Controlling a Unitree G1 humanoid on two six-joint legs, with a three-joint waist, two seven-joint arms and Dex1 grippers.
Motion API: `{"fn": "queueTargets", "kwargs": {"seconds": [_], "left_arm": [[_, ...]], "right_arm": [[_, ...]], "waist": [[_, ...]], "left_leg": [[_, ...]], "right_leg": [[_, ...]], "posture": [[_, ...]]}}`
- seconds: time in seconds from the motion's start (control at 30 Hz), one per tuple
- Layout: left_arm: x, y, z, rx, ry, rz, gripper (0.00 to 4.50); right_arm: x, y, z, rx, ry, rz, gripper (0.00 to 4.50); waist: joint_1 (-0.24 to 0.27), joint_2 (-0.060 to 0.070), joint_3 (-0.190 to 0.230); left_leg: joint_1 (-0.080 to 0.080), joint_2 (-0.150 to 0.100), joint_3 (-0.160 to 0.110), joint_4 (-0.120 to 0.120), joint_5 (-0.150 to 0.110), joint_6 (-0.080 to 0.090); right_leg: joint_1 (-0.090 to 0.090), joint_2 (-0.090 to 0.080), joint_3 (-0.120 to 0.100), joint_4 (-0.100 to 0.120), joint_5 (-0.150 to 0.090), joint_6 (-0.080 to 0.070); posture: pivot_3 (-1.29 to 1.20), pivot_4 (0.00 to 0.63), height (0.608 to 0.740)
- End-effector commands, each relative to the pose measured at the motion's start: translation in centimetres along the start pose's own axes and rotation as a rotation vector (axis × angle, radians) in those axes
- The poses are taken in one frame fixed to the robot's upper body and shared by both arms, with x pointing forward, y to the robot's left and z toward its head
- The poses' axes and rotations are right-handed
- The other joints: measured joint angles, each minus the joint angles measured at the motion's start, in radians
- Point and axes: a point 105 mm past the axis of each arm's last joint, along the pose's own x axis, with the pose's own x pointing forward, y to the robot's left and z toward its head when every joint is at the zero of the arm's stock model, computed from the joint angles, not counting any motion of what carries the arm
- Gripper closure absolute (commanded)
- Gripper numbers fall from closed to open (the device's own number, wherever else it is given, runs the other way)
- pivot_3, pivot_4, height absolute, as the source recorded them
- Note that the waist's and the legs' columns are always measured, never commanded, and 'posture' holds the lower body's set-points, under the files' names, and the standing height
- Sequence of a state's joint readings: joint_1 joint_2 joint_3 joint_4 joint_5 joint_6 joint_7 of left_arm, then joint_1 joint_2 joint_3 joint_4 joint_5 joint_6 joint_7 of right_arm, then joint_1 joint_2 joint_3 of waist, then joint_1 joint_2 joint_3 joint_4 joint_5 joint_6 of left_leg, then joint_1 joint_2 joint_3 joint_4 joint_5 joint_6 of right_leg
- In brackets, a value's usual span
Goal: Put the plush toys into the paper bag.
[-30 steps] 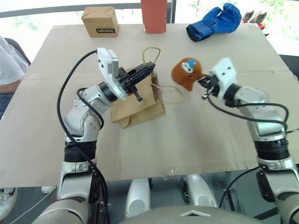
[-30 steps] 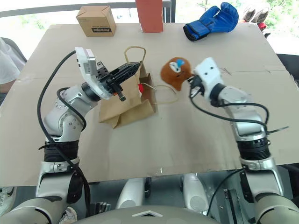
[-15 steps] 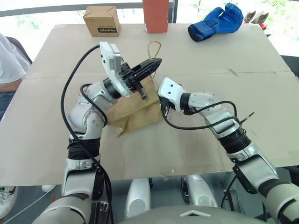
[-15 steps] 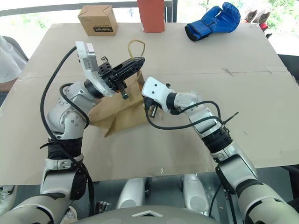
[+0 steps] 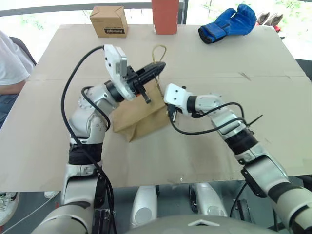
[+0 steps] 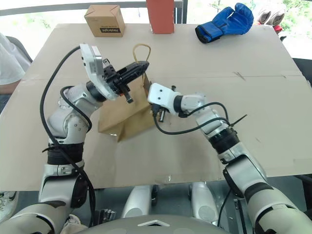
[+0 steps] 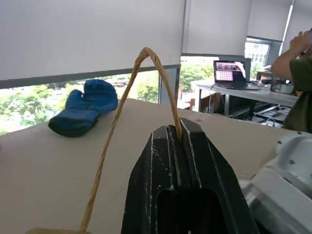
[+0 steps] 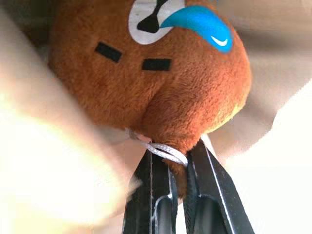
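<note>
Here the paper bag (image 5: 141,114) is held up by its handle (image 7: 127,92) in the clamped left gripper (image 5: 155,69), and the brown plush toy (image 8: 146,73), pinched in the closed right gripper (image 8: 178,168) at the bag's mouth, is best released only once pushed well inside.

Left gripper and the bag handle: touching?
Touching. In the left wrist view the left gripper is shut on the paper bag's loop handle; the twisted paper runs down between its black fingers. The left eye view shows the paper bag hanging from it.

Right gripper (image 8: 179,192) and brown plush toy (image 8: 151,73) plug the paper bag (image 5: 139,114) mouth. Beyond the bag, cardboard box (image 5: 109,21), red box (image 5: 165,16) and blue boxing glove (image 5: 228,22) line the table's (image 5: 204,161) far edge; near side lies open.
</note>
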State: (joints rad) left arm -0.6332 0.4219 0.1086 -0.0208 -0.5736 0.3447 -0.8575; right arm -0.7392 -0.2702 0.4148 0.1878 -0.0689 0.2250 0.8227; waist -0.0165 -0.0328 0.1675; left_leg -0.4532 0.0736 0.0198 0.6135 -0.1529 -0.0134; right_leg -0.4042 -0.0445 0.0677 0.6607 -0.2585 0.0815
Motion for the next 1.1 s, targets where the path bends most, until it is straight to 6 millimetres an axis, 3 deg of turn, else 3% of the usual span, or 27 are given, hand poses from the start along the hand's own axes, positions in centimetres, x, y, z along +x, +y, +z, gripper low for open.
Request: {"fn": "queueTargets", "kwargs": {"seconds": [0.03, 0.1, 0.27, 0.47, 0.57, 0.8, 0.9, 1.1], "left_arm": [[1.4, -0.2, 0.6, 0.021, -0.026, -0.036, 4.50], [2.4, -0.3, 0.3, 0.038, -0.008, -0.056, 4.50], [4.0, -1.9, 1.9, 0.034, -0.055, -0.172, 4.50], [4.1, -1.9, 1.3, 0.086, 0.008, -0.186, 4.50], [3.3, -2.1, 0.6, 0.078, 0.028, -0.167, 4.50], [1.8, -3.0, -0.4, 0.058, 0.051, -0.113, 4.50], [0.8, -2.9, -0.3, 0.062, 0.044, -0.069, 4.50], [-1.2, -2.2, 0.3, 0.061, 0.007, -0.015, 4.50]], "right_arm": [[-0.4, 0.5, 1.8, 0.001, -0.045, -0.035, 4.47], [-0.7, 0.5, 2.0, 0.018, -0.033, -0.081, 4.47], [-1.8, 0.3, 2.1, 0.061, -0.004, -0.167, 4.47], [-3.0, 1.4, 2.2, 0.092, 0.037, -0.167, 4.47], [-2.0, 1.7, 1.5, 0.101, 0.055, -0.158, 4.47], [2.5, 1.0, -0.7, 0.085, 0.084, -0.141, 4.47], [2.9, 1.7, 0.4, 0.155, -0.022, -0.048, 3.58], [0.6, 2.1, 0.6, 0.165, -0.069, -0.051, 0.83]], "waist": [[-0.001, 0.000, 0.000], [0.002, 0.000, 0.000], [0.001, 0.000, 0.000], [0.002, 0.000, 0.000], [-0.003, 0.000, 0.000], [-0.010, 0.000, 0.000], [-0.010, 0.000, 0.000], [-0.005, 0.000, 0.000]], "left_leg": [[0.000, 0.000, 0.000, 0.000, 0.000, 0.000], [0.000, 0.000, -0.001, 0.000, 0.000, 0.000], [-0.001, 0.000, -0.001, 0.000, 0.000, 0.000], [0.000, 0.000, -0.001, 0.000, 0.000, 0.000], [0.000, 0.000, -0.001, 0.000, 0.000, 0.000], [0.000, 0.001, -0.001, 0.000, 0.000, 0.000], [0.000, 0.001, -0.001, 0.000, 0.000, 0.000], [-0.001, 0.001, -0.001, 0.000, 0.000, 0.000]], "right_leg": [[0.000, 0.000, 0.000, 0.000, 0.000, 0.000], [0.000, 0.001, 0.000, 0.001, 0.000, 0.000], [-0.001, 0.001, 0.000, 0.001, 0.000, 0.000], [-0.001, 0.001, 0.000, 0.001, 0.000, 0.000], [-0.001, 0.001, 0.000, 0.001, 0.000, 0.000], [-0.001, 0.002, 0.001, 0.001, 0.000, 0.000], [-0.001, 0.001, 0.001, 0.001, 0.000, 0.000], [-0.001, 0.001, 0.000, 0.001, 0.000, 0.000]], "posture": [[0.00, 0.150, 0.740], [0.00, 0.150, 0.740], [0.00, 0.150, 0.740], [0.00, 0.150, 0.740], [0.00, 0.150, 0.740], [0.00, 0.150, 0.740], [0.00, 0.150, 0.740], [0.00, 0.150, 0.740]]}}
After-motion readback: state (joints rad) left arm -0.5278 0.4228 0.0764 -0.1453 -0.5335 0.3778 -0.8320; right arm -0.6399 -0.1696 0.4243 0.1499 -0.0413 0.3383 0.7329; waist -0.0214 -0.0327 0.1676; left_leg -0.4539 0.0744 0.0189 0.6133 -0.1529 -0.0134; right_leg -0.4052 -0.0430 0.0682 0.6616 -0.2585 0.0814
